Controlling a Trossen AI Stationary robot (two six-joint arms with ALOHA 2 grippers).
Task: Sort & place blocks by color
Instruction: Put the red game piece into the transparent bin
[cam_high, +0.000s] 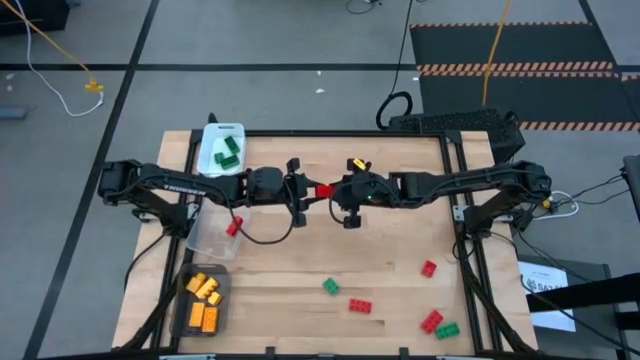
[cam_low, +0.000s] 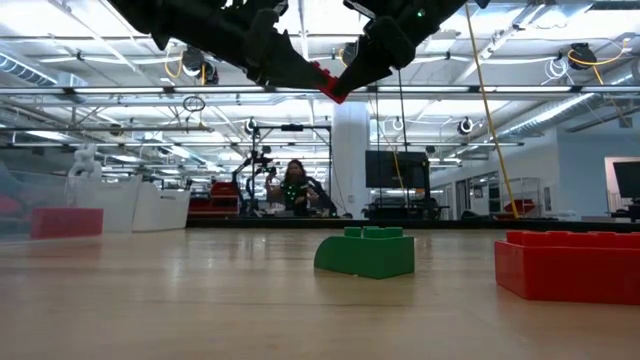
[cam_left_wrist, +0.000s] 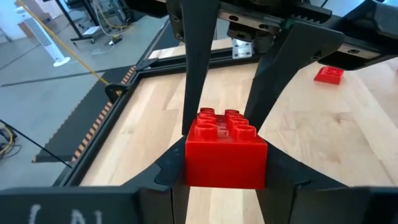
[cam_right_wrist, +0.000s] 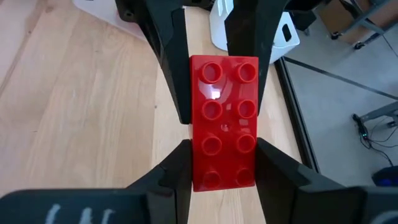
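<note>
A red block (cam_high: 322, 190) with two rows of studs hangs high over the table's middle, and both grippers are shut on it. My left gripper (cam_left_wrist: 225, 168) reaches in from the table's left and has the block's left end. My right gripper (cam_right_wrist: 224, 165) reaches in from the right and has its right end. In the low view the red block (cam_low: 330, 82) shows between the two sets of fingers, far above the tabletop. Loose blocks lie on the near half of the table: a green one (cam_high: 330, 287) and a red one (cam_high: 360, 306). My left gripper pinches the block's two long sides (cam_left_wrist: 193, 168) between its fingers, at the end toward the table's left. The fingers come from the left, slanting slightly down, and lie along the block. The block is clear of the table, studs up. My right gripper pinches the same two long sides (cam_right_wrist: 198, 168) at the block's other end. Its fingers come from the table's right, slanting down, and lie along the block. Their tips stand just short of the left gripper's fingertips (cam_right_wrist: 177, 93).
At the table's left stand a white tray (cam_high: 210, 135) with green blocks, a clear tray (cam_high: 212, 240) with one red block, and a dark tray (cam_high: 182, 310) with orange blocks. More red and green blocks (cam_high: 431, 321) lie near the right front corner.
</note>
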